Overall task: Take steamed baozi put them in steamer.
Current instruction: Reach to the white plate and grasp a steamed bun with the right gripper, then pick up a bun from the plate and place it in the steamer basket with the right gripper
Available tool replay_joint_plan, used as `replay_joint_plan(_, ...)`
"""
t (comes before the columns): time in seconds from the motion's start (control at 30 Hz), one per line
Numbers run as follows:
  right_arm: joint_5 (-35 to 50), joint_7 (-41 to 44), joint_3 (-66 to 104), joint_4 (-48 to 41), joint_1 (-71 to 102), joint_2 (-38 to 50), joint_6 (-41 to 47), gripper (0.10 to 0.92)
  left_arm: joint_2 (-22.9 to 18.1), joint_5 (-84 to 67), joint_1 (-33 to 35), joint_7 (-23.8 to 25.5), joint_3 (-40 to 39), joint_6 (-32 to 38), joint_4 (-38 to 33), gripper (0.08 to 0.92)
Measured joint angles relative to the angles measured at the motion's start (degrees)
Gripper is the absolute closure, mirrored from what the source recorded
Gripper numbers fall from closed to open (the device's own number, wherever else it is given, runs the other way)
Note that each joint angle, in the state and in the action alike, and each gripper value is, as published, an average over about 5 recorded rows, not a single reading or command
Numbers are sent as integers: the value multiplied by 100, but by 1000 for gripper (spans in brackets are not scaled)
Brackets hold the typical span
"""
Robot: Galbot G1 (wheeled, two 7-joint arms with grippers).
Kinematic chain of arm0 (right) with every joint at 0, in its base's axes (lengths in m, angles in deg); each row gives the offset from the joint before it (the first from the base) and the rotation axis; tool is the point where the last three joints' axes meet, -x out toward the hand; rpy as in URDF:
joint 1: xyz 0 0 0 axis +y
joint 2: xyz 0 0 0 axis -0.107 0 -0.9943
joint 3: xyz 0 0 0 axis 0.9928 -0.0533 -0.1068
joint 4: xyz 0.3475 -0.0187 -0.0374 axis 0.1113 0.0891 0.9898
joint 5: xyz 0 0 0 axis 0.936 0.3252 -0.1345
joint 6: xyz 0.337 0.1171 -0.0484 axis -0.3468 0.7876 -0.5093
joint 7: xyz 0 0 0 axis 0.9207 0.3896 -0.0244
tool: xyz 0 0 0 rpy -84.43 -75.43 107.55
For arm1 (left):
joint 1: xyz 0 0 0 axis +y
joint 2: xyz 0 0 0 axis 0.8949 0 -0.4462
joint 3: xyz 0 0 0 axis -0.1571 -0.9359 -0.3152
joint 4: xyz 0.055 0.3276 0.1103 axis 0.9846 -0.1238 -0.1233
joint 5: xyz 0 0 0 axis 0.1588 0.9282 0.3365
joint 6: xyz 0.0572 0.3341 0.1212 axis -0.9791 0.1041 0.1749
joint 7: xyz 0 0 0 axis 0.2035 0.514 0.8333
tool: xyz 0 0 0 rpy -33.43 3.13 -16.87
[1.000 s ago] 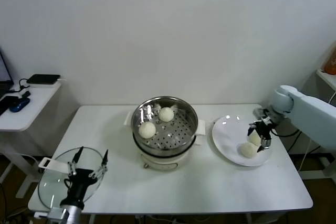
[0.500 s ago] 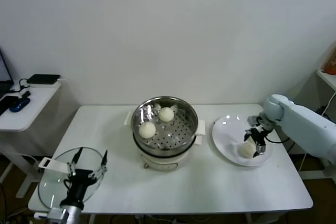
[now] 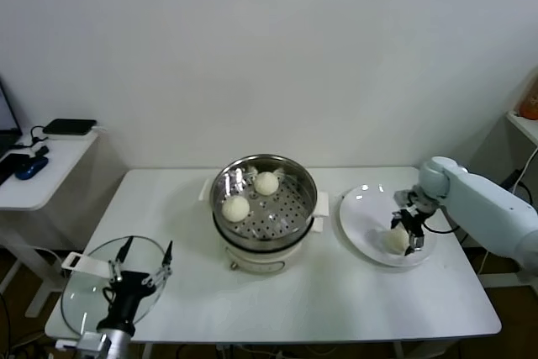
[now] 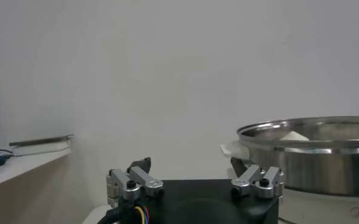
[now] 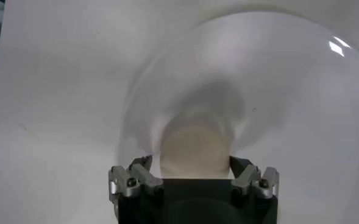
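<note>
Right claw spread wide astride a baozi on the plate — not yet gripping; next it must close, lift, cross to the steamer.

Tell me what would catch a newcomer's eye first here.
Probably the round shiny stainless-steel steamer at the table's centre, with two round cream-white buns on its perforated floor. Next, the right tool, open, straddling another bun on the flat white plate to the steamer's right.

Pale blue-white right arm; black gripper bodies; silver screwed fingers
</note>
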Motion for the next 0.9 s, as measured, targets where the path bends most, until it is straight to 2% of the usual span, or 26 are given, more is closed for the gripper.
replay_joint_plan(0.1, -29, -5, 33, -20, 11, -13, 0, 217, 0, 0, 1, 0, -1, 0, 3, 177)
replay_joint_plan(0.37, -74, -16, 103, -59, 36, -45, -1, 329, -2, 3, -1, 0, -8, -2, 3, 177)
replay_joint_plan(0.9, -77, 40, 3, 226, -175, 79, -192, 347, -7, -1, 6, -3, 18, 3, 14, 177)
